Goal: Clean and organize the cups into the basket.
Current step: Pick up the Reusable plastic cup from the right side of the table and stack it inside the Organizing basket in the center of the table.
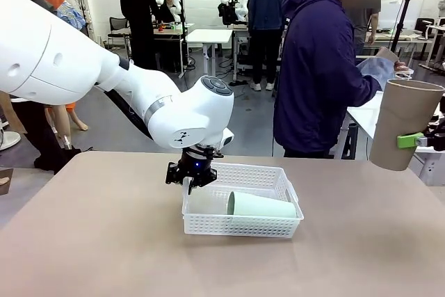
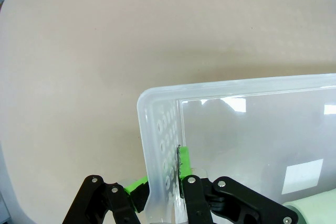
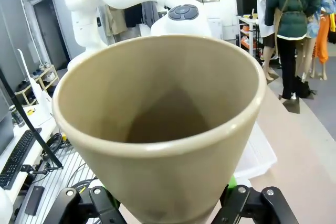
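Two cups are in sight from our side of the table [image 1: 104, 241]. Nearest us, at the middle of the tabletop, sits the white lattice basket [image 1: 240, 226]. Inside it the mint green cup [image 1: 264, 205] lies on its side in the right half. Our left gripper [image 1: 189, 186] comes down over the basket's left end wall and is pinched shut on that wall, one green pad outside and one inside. The left arm [image 1: 139, 95] behind it blocks much of the far left of the room from us. Off to the right, raised clear of the table, our right gripper [image 1: 416, 140] clamps the tan cup [image 1: 403, 123]. The cup stands mouth up, a little tilted, and is empty inside. Beyond the far edge a person [image 1: 313, 67] in a dark blue jacket stands turned toward the right. Further back, several people [image 1: 139, 12] stand at other tables.
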Available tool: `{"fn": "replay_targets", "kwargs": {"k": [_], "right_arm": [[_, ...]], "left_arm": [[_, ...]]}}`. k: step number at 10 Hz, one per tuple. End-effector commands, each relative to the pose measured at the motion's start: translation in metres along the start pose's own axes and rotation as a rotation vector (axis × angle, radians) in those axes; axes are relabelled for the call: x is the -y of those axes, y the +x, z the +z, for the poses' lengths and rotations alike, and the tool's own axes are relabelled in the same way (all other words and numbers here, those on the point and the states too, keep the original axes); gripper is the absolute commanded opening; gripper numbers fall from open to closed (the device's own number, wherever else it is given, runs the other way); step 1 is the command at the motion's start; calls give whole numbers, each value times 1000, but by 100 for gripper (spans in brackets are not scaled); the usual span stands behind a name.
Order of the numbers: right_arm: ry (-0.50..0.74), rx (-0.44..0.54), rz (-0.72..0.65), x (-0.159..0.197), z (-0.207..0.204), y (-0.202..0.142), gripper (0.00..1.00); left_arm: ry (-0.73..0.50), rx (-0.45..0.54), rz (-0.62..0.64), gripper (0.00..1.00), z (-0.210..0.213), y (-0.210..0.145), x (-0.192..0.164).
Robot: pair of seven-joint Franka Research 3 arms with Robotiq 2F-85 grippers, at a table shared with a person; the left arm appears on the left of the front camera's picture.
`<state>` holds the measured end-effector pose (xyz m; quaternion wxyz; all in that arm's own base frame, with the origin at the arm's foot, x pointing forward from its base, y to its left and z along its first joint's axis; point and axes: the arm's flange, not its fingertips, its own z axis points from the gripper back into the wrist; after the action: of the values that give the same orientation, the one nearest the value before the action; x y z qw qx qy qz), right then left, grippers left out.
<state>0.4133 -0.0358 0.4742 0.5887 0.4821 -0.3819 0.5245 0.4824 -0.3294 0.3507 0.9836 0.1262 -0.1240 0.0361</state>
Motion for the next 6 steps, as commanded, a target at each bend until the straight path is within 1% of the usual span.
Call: {"fn": "replay_targets", "kwargs": {"k": [1, 2, 3, 4, 5, 6], "right_arm": [[28, 19, 23, 3, -4, -7, 16], [0, 0, 0, 0, 0, 0, 82], [-86, -186, -10, -8, -24, 37, 82], [-115, -282, -31, 0, -43, 67, 82], [-114, -382, -65, 18, -66, 85, 82], [-103, -479, -96, 38, -87, 92, 82]], "left_arm": [[1, -2, 2, 0, -1, -1, 0], [1, -2, 2, 0, -1, -1, 0], [1, -2, 2, 0, -1, -1, 0], [1, -2, 2, 0, -1, -1, 0], [1, -2, 2, 0, -1, -1, 0], [1, -2, 2, 0, -1, -1, 0]]}}
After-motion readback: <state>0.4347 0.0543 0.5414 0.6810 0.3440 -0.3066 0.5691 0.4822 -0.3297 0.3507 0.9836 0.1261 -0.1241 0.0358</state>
